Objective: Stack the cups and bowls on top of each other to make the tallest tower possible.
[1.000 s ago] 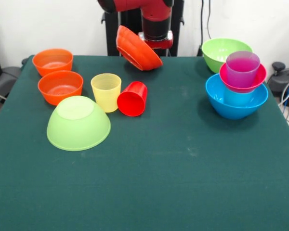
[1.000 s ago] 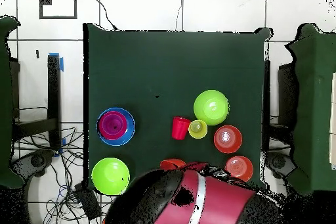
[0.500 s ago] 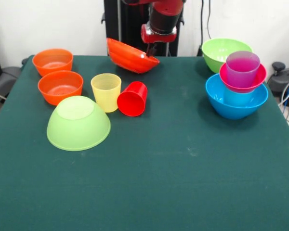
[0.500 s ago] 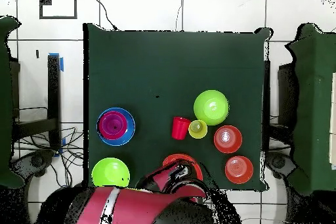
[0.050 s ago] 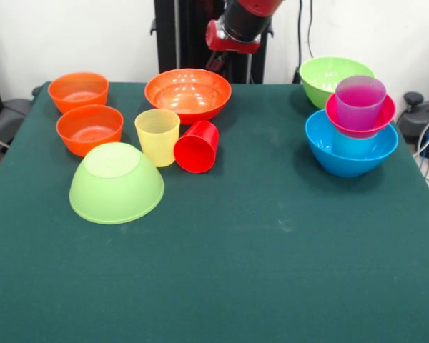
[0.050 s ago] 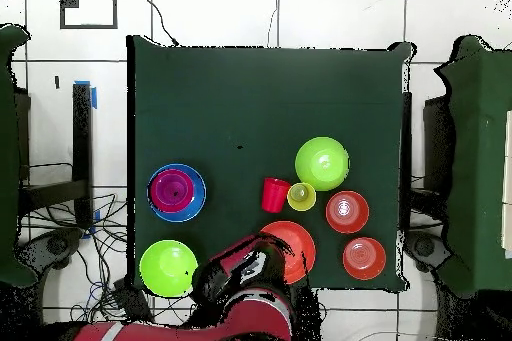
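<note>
Green cloth covers the table [image 5: 272, 271], and every piece of the task stands on it. Largest is the robot arm [image 6: 240, 297], reaching in from six o'clock in the overhead view; its gripper [image 5: 216, 63] hangs just above the far rim of the wide orange bowl [image 5: 188, 93], and whether the claw is apart or together cannot be told. That wide bowl sits upright on the cloth at about twelve o'clock in the front view.

At nine o'clock an inverted lime green bowl [image 5: 116, 183] rests mouth down. A second lime green bowl [image 5: 329, 77] stands upright at two o'clock. Just in front of it the blue bowl [image 5: 350, 153] carries a stack: a light blue cup [image 5: 352, 144] inside it, the magenta bowl [image 5: 359, 121] on that, and the purple cup [image 5: 360, 101] in the magenta bowl.

Two small orange bowls [image 5: 78, 89] [image 5: 89, 128] stand upright at ten o'clock, one behind the other.

Near the centre the yellow cup [image 5: 157, 136] stands upright, touching the red cup [image 5: 197, 147], which lies on its side with its mouth toward the camera.
</note>
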Available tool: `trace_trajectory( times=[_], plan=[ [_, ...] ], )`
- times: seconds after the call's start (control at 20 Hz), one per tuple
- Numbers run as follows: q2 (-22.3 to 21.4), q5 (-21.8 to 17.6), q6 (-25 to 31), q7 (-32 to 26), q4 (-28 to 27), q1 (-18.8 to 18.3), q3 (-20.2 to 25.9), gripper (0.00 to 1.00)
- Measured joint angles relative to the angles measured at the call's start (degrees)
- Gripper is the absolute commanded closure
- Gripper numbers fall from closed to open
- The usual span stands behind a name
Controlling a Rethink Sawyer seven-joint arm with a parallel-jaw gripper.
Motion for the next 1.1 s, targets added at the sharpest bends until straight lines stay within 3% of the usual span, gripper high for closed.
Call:
trace_trajectory(
  times=[0.8,0.85,1.1],
  plan=[
    [-2.0,0.6,3.7,0.0,-2.2,1.0,-1.5,1.00],
    [-2.1,0.8,3.7,0.0,-2.2,0.9,-1.5,0.00],
    [-2.9,4.1,3.7,0.0,-1.6,-4.3,1.6,0.00]
  ],
)
